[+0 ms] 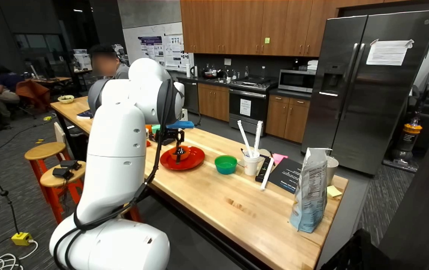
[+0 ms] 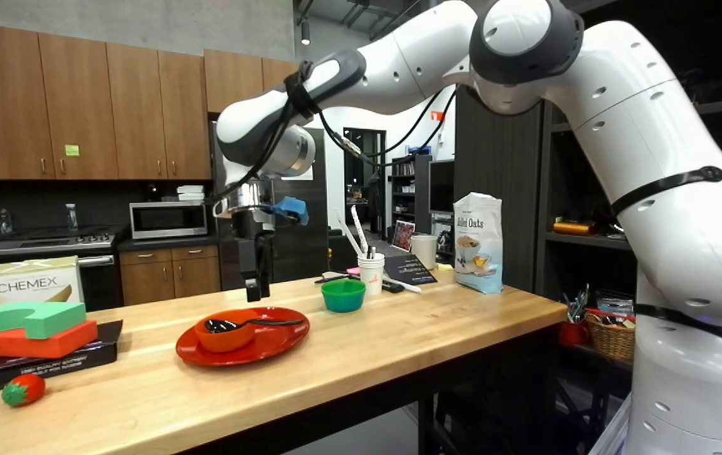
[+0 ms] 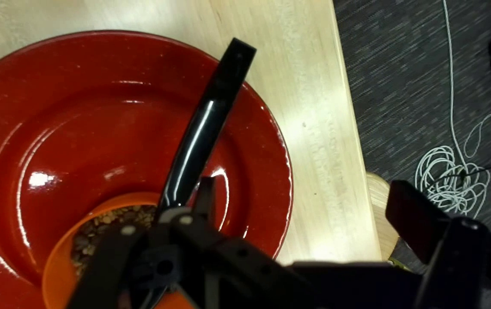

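The black spoon (image 3: pixel 204 128) lies below the pincer (image 2: pixel 258 289) and appears off-centre to it: in the wrist view the handle runs out from beside the finger at the left, while the gap shows over plate rim and bench edge. The pincer stands wide apart, nothing between its fingers (image 3: pixel 204 197); in an exterior view a space shows between the fingertips and the orange bowl (image 2: pixel 225 341). There is only one white arm (image 2: pixel 402 68), so no other is nearer.

The spoon's head sits in that bowl, among brown, grainy contents (image 3: pixel 90 238); the bowl stands off-centre on the red plate (image 2: pixel 285 339), which rests on the wooden bench (image 2: pixel 361 360).

The handle points away from the bowl, toward the end of the bench with the green bowl (image 2: pixel 343 297) and the oats bag (image 2: pixel 479 246). Its long axis runs mostly lengthwise along the bench, slanting toward the edge that the wrist view shows. Against a line from fingertip to fingertip, it lies nearer square than parallel. Whether the handle touches the plate's rim cannot be told.
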`<state>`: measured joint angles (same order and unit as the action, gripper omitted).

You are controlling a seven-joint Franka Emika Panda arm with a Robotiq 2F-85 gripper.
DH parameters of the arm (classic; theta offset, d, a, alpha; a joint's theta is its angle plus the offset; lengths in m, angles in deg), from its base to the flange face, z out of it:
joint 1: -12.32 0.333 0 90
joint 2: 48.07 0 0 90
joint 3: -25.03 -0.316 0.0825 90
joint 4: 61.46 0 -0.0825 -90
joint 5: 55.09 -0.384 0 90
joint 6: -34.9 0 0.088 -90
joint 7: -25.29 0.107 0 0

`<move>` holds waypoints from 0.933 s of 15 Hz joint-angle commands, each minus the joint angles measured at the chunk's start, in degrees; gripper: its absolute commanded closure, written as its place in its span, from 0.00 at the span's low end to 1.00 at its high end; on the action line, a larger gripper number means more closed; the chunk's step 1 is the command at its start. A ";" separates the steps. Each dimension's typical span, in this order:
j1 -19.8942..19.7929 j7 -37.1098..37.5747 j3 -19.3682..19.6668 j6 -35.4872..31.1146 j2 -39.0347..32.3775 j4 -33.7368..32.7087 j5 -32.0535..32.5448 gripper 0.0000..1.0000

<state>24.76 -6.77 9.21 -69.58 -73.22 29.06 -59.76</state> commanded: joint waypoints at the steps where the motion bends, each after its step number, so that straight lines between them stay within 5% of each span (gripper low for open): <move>1: 0.60 3.01 -0.12 1.29 1.31 0.22 0.42 0.00; 14: 1.11 5.22 -0.31 0.44 -0.13 -0.31 0.23 0.00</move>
<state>25.96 -1.69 9.10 -69.35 -73.20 29.07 -59.64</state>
